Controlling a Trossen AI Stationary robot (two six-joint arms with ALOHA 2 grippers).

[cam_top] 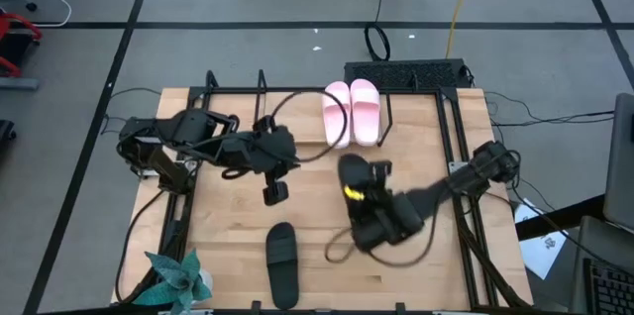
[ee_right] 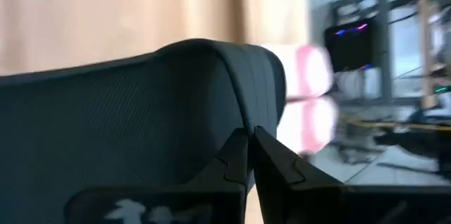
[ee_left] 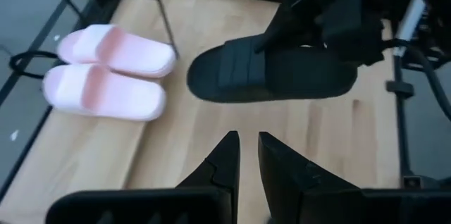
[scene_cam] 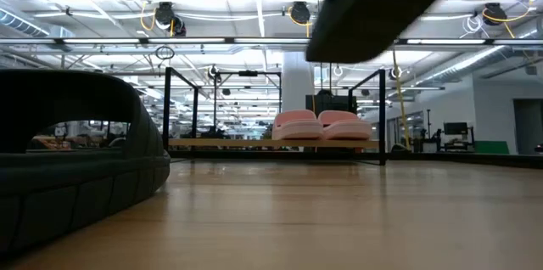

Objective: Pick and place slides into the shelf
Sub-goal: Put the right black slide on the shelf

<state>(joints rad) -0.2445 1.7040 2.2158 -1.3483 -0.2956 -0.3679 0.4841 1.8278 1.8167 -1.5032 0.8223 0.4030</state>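
Tabletop (cam_top: 228, 216) is showing as pale butcher-block wood, plank seams visible, framed by black metal tubing. The shelf (cam_top: 391, 117) is sitting at the upper centre of the high view: thin black rod loops over a light wood base.

Pink pair (cam_top: 352, 112) is lying side by side in the shelf, soles down, touching each other. Smooth matte foam, rounded toes, wide moulded strap; in the low view they are sitting centre frame on the shelf's wooden base (scene_cam: 254, 143).

Two black slides:
- One black slide (cam_top: 282, 263) is lying flat on the table at lower centre of the high view, long axis running up-down, clear of both arms. Matte, with a ribbed strap. The low view has it filling the left edge.
- Second black slide (cam_top: 359, 181) is hanging off the table, right of centre in the high view. The low view is showing it as a dark tilted slab at the top of frame (scene_cam: 382, 2), clear air under it. Fine-grain texture on the strap in the right wrist view (ee_right: 141, 118).

Right gripper (ee_right: 249, 139) is clamping that second black slide, fingertips pinched together on the edge of its strap, no gap between them.

Left gripper (ee_left: 246, 146) is hovering mid-table left of centre in the high view, fingers nearly together with just a narrow slit, holding nothing, pointing toward the lifted slide.
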